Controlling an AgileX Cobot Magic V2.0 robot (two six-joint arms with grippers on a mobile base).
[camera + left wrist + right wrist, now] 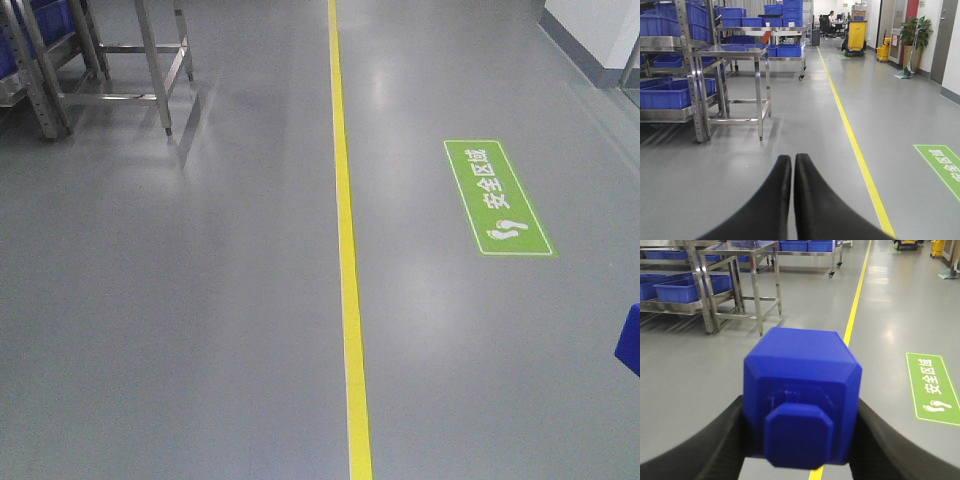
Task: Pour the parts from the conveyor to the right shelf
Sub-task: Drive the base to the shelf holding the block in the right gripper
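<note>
Your right end effector is clamped on the blue block, stud toward the camera, above the floor near the yellow line. Left end effector is pinched closed and empty. Pickup looks done. The steel rack with blue bins is well apart, so approach and pour are left.

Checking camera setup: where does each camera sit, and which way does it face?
Exterior front view: on the robot's front, tilted down at glossy grey floor, yellow floor line, green rectangular floor sign; no arm shows.
Left wrist view: on the left arm, facing forward over the shut black left tool toward a steel rack of blue plastic bins.
Right wrist view: on the right arm, facing forward over the right tool, shut on a small bright blue studded plastic block.
Shared: both wrist views show rack, line, sign.
</note>
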